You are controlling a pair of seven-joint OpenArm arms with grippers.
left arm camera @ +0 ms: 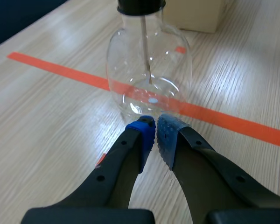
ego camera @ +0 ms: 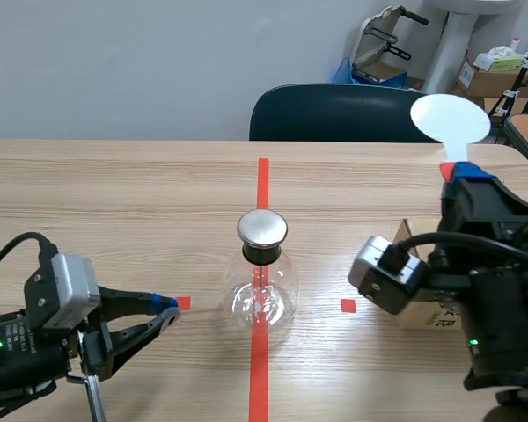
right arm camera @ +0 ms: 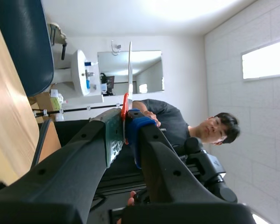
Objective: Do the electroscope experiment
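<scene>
The electroscope (ego camera: 262, 283) is a clear glass flask with a black stopper and a metal cap (ego camera: 262, 228), standing on the red tape line at the table's middle. A thin rod hangs inside the flask (left arm camera: 149, 70). My left gripper (ego camera: 169, 309) moves low over the table left of the flask, shut with nothing in it; its blue pads (left arm camera: 155, 135) are still a little way from the glass. My right gripper (ego camera: 465, 171) is raised at the right, pointing about level, shut on the red handle of a white round paddle (ego camera: 450, 119). The paddle (right arm camera: 129, 70) shows edge-on between the right fingers.
A cardboard box (ego camera: 427, 299) sits on the table at the right, partly behind my right arm. A dark blue chair (ego camera: 343, 112) stands at the far edge. A person (right arm camera: 186, 123) shows in the right wrist view, away from the table.
</scene>
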